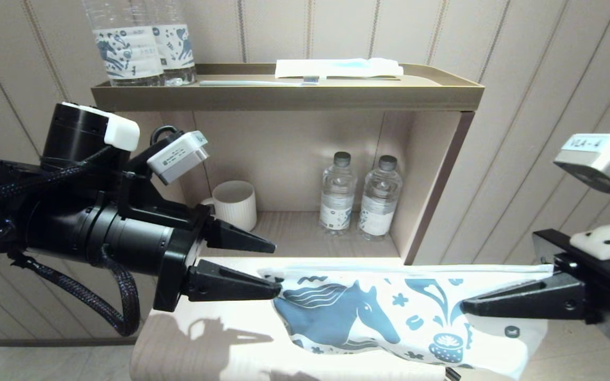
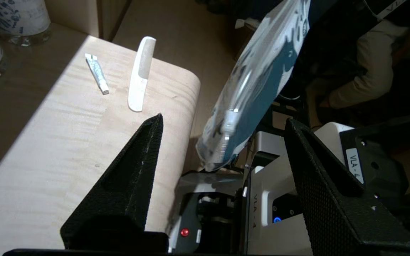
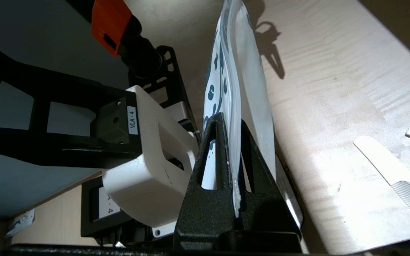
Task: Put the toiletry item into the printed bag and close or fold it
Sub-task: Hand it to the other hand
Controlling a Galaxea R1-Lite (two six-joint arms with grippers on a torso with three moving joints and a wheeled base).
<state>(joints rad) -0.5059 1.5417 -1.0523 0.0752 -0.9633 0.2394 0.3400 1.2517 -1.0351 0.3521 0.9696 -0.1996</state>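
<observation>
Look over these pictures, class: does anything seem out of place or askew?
Yes. The printed bag hangs slanted off the counter, pinched only by the right gripper; the left gripper is open beside it.

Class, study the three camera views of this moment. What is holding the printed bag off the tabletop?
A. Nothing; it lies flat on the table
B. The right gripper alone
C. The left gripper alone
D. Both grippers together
B: the right gripper is shut on one end of the printed bag, while the left gripper is open with the bag's other end hanging free between its fingers.
</observation>
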